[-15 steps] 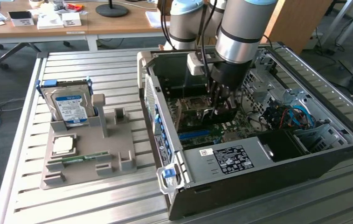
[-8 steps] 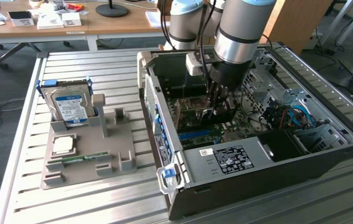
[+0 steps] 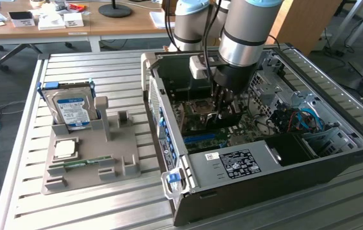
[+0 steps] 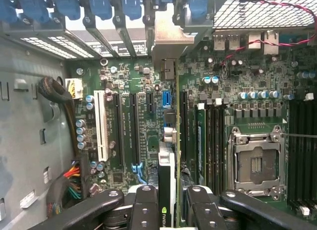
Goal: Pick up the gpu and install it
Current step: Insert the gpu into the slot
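A: Exterior view. The arm [image 3: 242, 43] reaches down into the open PC case [image 3: 334, 158] lying on the bench [image 3: 91, 211]. The pincer [image 3: 223, 112] sits low over the motherboard [image 3: 200, 127]. At the exterior view's left, a grey holder [image 3: 91, 163] carries the hard drive [image 3: 72, 110], a CPU [image 3: 64, 148] and a RAM stick [image 3: 85, 163]. What's the danger here?

B: Clearance, I'd judge. The wrist is ringed by the case's metal walls and the cables [image 3: 296, 120] at the exterior view's right; a sideways drift could snag a wire or knock the frame.

A: Wrist view. The pincer [image 4: 168, 205] is partly closed, its 2 fingers [image 4: 143, 210] clamped on the gpu [image 4: 167, 190], held edge-on. The card hangs just above the motherboard [image 4: 148, 91], running along the long black slots [image 4: 133, 126], its metal bracket [image 4: 171, 36] toward the case's rear openings. The empty CPU socket [image 4: 255, 163] lies off to one side.

B: Alignment is the main risk. Whether the card's edge sits over 1 slot or just beside it, I cannot tell; pressed down off-line, it could grind on the slot wall or tilt in the grip. The bracket could also catch on the rear frame and stop the card short. Small capacitors [image 4: 81, 131] stand near the slots, and a skewed card might strike them.
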`<state>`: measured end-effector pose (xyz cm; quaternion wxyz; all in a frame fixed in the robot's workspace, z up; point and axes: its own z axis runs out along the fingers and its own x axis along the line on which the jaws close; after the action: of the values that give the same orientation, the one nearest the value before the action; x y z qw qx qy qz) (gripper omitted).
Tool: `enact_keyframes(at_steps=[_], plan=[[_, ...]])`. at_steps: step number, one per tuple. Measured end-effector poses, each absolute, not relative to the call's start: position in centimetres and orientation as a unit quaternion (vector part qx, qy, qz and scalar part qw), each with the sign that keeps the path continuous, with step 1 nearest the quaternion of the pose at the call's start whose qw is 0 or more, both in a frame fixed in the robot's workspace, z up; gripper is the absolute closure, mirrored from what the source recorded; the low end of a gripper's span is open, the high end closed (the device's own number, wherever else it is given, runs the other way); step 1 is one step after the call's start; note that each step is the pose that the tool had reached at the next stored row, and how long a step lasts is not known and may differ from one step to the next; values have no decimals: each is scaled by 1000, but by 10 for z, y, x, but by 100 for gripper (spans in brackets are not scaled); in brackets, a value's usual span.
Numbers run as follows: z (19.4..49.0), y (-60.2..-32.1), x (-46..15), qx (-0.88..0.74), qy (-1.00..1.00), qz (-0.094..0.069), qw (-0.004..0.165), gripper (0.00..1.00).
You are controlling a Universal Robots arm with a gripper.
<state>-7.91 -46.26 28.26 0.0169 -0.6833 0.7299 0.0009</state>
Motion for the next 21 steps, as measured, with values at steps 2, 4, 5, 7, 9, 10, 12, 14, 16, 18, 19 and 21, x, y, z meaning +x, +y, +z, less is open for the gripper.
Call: enact_keyframes(at_steps=[2, 4, 5, 7, 9, 10, 12, 14, 16, 18, 19, 21], plan=[[281, -463, -80, -683, 730, 1, 17, 73], [279, -463, -80, -683, 730, 1, 17, 73], [278, -463, -80, -683, 730, 1, 17, 73], [276, -463, -81, -683, 730, 1, 16, 73], [275, -463, -83, -683, 730, 0, 16, 73], [275, -463, -84, -683, 730, 0, 16, 73], [275, -463, -87, -683, 730, 0, 16, 73], [275, -463, -88, -683, 730, 0, 16, 73], [275, -463, -89, -683, 730, 0, 16, 73], [275, -463, -89, -683, 730, 0, 16, 73], [275, -463, -89, -683, 730, 0, 16, 73], [275, -463, -89, -683, 730, 0, 16, 73]])
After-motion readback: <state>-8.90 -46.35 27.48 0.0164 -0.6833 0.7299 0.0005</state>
